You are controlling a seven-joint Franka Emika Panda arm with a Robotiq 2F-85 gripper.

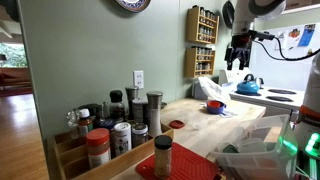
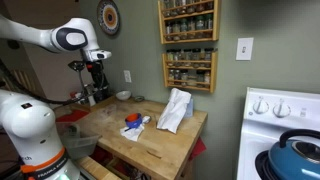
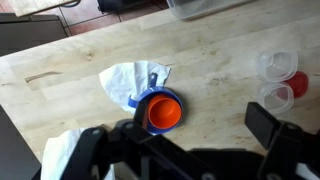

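Note:
My gripper (image 3: 175, 135) is open with nothing between its fingers, and it hangs high above a wooden table (image 3: 220, 60). In the wrist view an orange cup (image 3: 163, 112) sits nested in a blue cup, resting on a white paper (image 3: 130, 80), just ahead of the left finger. In both exterior views the gripper (image 1: 238, 52) (image 2: 96, 76) hangs well above the tabletop, away from the blue and orange cups (image 2: 132, 122) (image 1: 214, 105). A crumpled white cloth (image 2: 175, 108) (image 1: 214, 88) stands on the table near them.
Small clear cups (image 3: 277, 80) and a flat red lid stand at the table's right side in the wrist view. A clear tub (image 3: 205, 8) sits at the far edge. Spice jars (image 1: 120, 125) crowd one table end. Wall spice racks (image 2: 188, 45) and a blue kettle (image 2: 296, 155) on the stove are nearby.

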